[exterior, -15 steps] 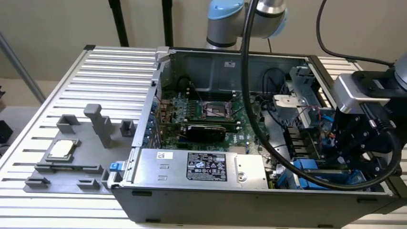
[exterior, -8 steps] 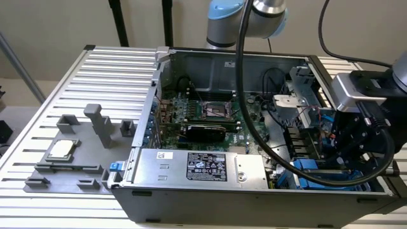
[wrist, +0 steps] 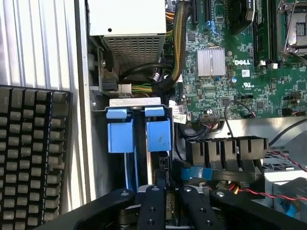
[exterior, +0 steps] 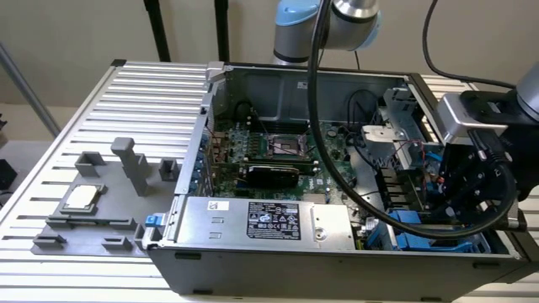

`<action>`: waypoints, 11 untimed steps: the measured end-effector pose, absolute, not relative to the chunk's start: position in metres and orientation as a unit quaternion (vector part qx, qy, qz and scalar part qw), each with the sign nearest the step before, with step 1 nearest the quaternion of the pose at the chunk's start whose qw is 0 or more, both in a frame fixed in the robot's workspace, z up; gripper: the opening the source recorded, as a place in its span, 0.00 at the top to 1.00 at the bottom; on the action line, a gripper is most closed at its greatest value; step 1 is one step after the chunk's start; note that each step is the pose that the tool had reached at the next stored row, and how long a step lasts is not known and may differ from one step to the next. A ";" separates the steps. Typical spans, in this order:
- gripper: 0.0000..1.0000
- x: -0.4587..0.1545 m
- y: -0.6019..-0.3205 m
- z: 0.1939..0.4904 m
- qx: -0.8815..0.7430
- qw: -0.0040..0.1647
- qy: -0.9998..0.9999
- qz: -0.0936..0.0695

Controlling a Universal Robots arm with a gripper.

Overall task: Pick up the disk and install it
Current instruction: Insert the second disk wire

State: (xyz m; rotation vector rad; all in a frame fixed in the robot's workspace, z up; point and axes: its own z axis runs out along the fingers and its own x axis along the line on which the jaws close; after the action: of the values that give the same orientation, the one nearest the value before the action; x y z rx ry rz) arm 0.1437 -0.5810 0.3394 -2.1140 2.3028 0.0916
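Two blue carriers (wrist: pixel 159 135) upright in the case's (exterior: pixel 337 262) drive bay — tool (wrist: pixel 165 201) grip indiscernible.

A silver-grey robot arm (exterior: pixel 354 19) with a rounded joint housing and a light blue cap is seen in the exterior view. A thick glossy black cable (exterior: pixel 313 95) is draped from the joint and looped beside the wrist. The wrist is formed by a silver block (exterior: pixel 461 120) above a black boxy gripper (exterior: pixel 471 183). In the wrist view, matte black linkage bars (wrist: pixel 158 206) studded with round pivot pins are shown.
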 end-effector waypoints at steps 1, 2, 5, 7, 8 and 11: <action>1.00 0.144 -0.581 0.339 -0.675 0.006 0.737 0.028; 1.00 0.144 -0.580 0.339 -0.674 0.005 0.739 0.027; 1.00 0.145 -0.579 0.339 -0.670 0.002 0.742 0.023; 1.00 0.145 -0.577 0.339 -0.669 0.000 0.743 0.021; 1.00 0.145 -0.575 0.339 -0.669 -0.001 0.743 0.021; 1.00 0.145 -0.572 0.339 -0.668 -0.003 0.744 0.018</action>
State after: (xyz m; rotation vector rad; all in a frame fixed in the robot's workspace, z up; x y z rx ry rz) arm 0.1453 -0.5716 0.3389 -2.1011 2.3424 0.0566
